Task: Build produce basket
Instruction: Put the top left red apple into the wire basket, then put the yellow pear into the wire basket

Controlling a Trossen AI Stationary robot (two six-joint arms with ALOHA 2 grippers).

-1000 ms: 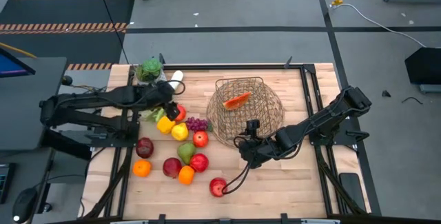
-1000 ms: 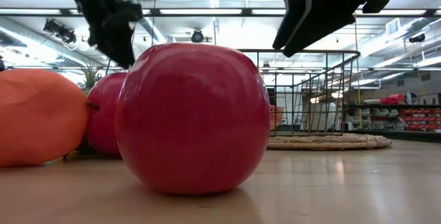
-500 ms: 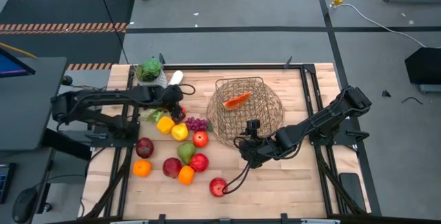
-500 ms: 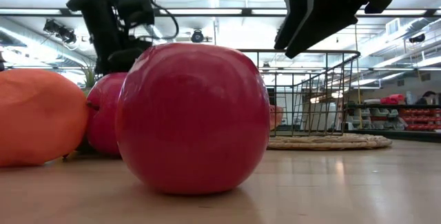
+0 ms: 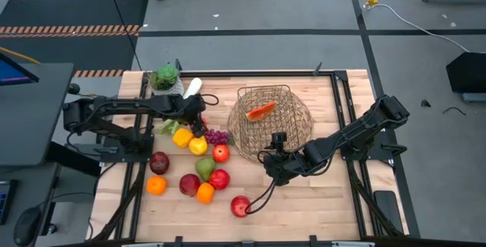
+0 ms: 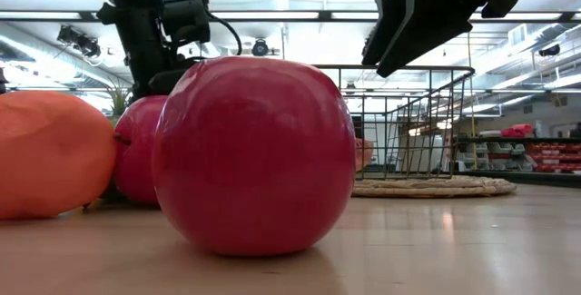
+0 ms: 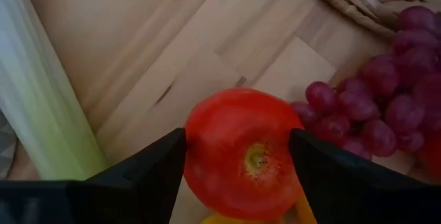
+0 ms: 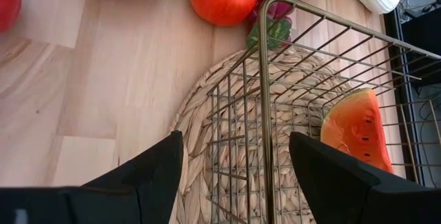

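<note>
The left end effector is low over the far left part of the wooden table, at the top of the group of produce, and its two fingers stand on both sides of a small red tomato. They are very near to its skin, but I cannot tell if they press on it or only frame it. Just beside the tomato lies a bunch of purple grapes, and on its other side the long white-green leek lies on the wood. The right end effector hangs in the air near the front edge of the basket; its fingers are apart and nothing is between them. The basket is made of thin wire, stands on a round woven mat in the far middle of the table, and holds one watermelon slice. The rest of the produce lies on the table to the left of the basket: a yellow pepper, a lemon, a green pear, several red apples and two oranges. One red apple lies alone near the front edge of the table, and in the low view it fills the middle, with an orange beside it. A green plant in a white pot stands at the far left corner.
</note>
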